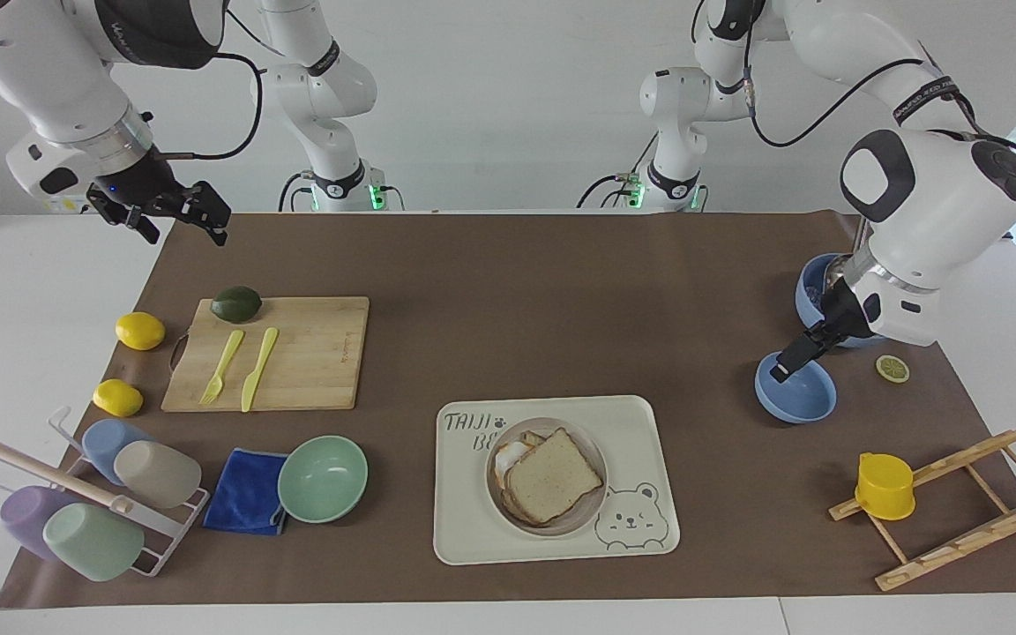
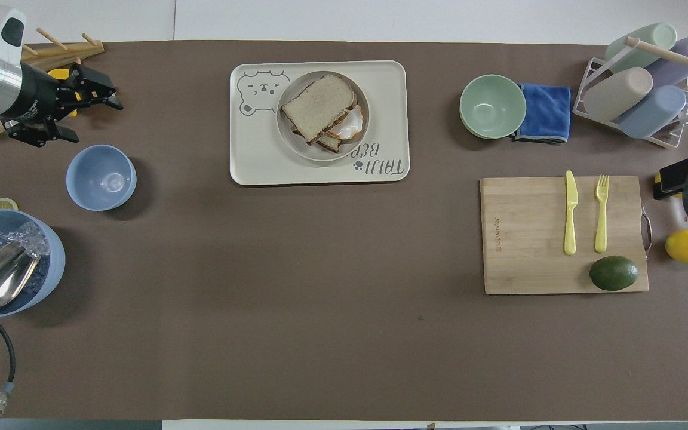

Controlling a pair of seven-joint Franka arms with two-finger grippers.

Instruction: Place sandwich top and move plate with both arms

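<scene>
The sandwich top (image 1: 554, 474) is a speckled brown bread slice lying on a toast slice with fried egg, on the round beige-grey plate (image 1: 585, 519). It shows in the overhead view (image 2: 319, 106) on the plate (image 2: 361, 94) too. My left gripper (image 1: 786, 369) is open and empty, in the air beside the small blue bowl (image 1: 797, 399), well away from the plate; in the overhead view the left gripper (image 2: 88, 114) shows as well. My right gripper (image 1: 186, 234) is open and empty, waiting in the air over the table's edge at the right arm's end, beside the cutting board.
The plate sits on a cream bear tray (image 1: 473, 529). A mint bowl (image 1: 323, 478) and blue cloth (image 1: 246, 492) lie beside it. A cutting board (image 1: 314, 353) holds an avocado, fork and knife. An ice bucket with scoop (image 2: 3, 269) and a wooden rack with yellow cup (image 1: 885, 485) stand at the left arm's end.
</scene>
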